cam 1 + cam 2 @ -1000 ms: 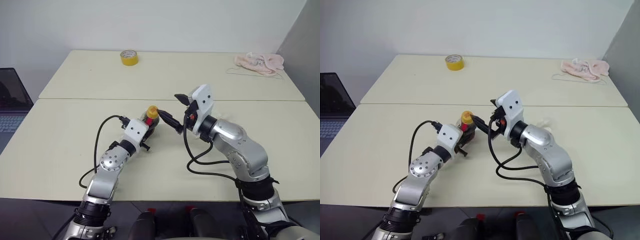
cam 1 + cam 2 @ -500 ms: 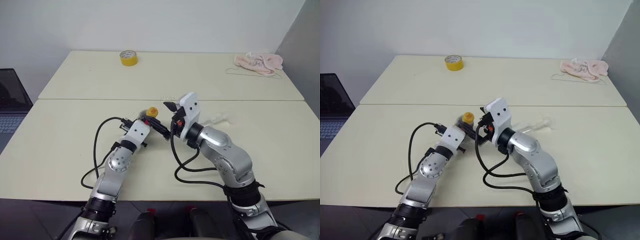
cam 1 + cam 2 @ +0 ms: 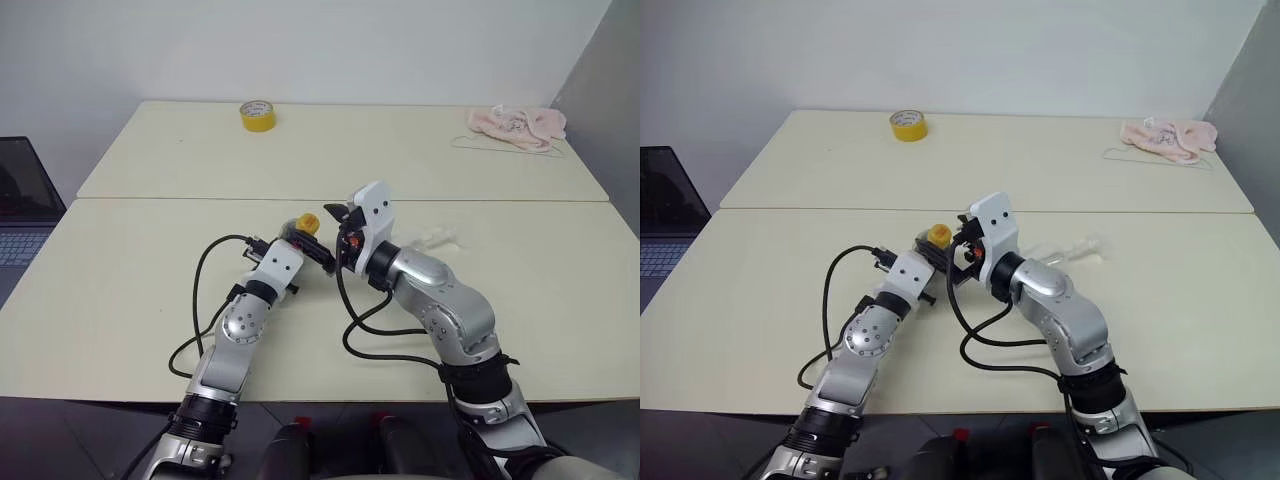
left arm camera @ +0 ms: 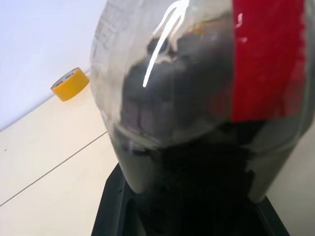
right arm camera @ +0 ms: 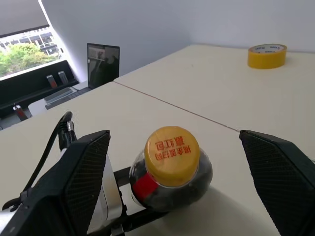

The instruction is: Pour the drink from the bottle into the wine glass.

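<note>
Now that the right claw [image 5: 172, 182] has swung in from the right, it straddles the cap [image 5: 172, 154] wide open at frame centre; left claw [image 3: 300, 250] clamps the bottle [image 3: 932, 243]; unscrewing looks next.

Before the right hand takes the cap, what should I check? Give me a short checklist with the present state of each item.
1. Left hand shut on the bottle: ok.
2. Yellow cap on the bottle: ok.
3. Right hand open, one finger on each side of the cap: ok.
4. Fingers apart from the cap: ok, not yet gripping.
5. Wine glass upright: cannot tell; looks to be lying on the table.
6. Tape roll far away: ok.
</note>
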Robot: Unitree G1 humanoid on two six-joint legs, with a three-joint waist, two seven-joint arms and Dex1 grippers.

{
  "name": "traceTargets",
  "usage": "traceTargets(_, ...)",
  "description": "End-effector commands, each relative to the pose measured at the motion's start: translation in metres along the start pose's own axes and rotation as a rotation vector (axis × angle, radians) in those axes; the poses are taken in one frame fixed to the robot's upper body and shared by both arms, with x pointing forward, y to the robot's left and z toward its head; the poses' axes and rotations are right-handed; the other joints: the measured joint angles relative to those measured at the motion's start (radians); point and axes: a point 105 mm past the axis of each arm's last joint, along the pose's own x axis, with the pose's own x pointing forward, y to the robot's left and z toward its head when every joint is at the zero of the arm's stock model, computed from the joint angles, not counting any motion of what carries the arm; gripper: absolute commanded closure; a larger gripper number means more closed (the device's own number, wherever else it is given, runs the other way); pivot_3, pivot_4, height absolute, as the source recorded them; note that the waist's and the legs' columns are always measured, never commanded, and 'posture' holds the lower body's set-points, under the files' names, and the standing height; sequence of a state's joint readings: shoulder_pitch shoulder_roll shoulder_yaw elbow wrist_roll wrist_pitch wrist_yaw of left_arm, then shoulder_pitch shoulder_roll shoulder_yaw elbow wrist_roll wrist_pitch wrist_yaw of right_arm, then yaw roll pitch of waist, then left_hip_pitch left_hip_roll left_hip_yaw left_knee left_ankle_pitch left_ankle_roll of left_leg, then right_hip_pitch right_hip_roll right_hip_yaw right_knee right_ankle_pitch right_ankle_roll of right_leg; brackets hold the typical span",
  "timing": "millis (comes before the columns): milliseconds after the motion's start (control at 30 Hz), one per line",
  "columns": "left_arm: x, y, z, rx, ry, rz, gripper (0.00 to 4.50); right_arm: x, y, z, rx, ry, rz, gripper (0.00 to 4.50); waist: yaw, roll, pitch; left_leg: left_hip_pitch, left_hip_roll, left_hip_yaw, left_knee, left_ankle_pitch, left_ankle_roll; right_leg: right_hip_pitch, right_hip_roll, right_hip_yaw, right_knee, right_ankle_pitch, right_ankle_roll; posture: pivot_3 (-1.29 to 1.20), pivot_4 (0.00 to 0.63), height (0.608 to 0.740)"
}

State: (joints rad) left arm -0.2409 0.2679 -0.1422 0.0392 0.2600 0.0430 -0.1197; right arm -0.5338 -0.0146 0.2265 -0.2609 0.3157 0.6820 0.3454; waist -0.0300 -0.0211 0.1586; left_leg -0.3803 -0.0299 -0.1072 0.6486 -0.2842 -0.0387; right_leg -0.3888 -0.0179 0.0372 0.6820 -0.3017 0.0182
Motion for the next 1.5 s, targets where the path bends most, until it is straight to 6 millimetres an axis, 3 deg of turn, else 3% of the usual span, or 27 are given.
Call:
traceTargets(33,0.002,0.006,0.018,0.010,-0.072,0.025,3.58,0.001,0.001,0.015,-0.015,-0.063,0.007,0.56,0.000,0.000,0.000,0.000,0.000,0.000,0.000,0.000,0.000,0.000,0.000,0.000,0.000,0.000,0.000,0.00,0.150,0.740)
traceTargets(300,0.003,0.009,0.019,0.010,-0.073,0.034,3.58,0.002,0.006,0.012,-0.034,-0.050,0.028,3.31,0.000,0.000,0.000,0.000,0.000,0.000,0.000,0.000,0.000,0.000,0.000,0.000,0.000,0.000,0.000,0.00,0.150,0.740)
traceTargets(733,0.004,0.010,0.025,-0.016,-0.087,0.028,3.58,0.002,0.009,0.012,-0.083,-0.046,0.051,3.32,0.000,0.000,0.000,0.000,0.000,0.000,0.000,0.000,0.000,0.000,0.000,0.000,0.000,0.000,0.000,0.00,0.150,0.740)
traceTargets(933,-0.004,0.012,0.033,-0.086,-0.107,-0.098,3.60,-0.005,0.004,0.017,-0.183,-0.052,0.096,3.32,-0.001,0.000,0.000,0.000,0.000,0.000,0.000,0.000,0.000,0.000,0.000,0.000,0.000,0.000,0.000,0.00,0.150,0.740)
traceTargets(1167,-0.026,0.007,0.042,-0.184,-0.096,-0.443,3.61,-0.019,0.009,0.040,-0.286,-0.121,0.260,3.32,-0.003,0.000,0.000,0.000,0.000,0.000,0.000,0.000,0.000,0.000,0.000,0.000,0.000,0.000,0.000,0.00,0.150,0.740)
traceTargets(1500,-0.086,-0.018,0.049,-0.320,-0.023,-1.054,3.63,-0.041,0.035,0.065,-0.403,-0.175,0.562,3.32,-0.003,0.001,0.000,0.000,0.000,-0.001,0.000,0.000,0.001,0.000,0.000,-0.001,0.000,0.000,0.000,0.00,0.150,0.740)
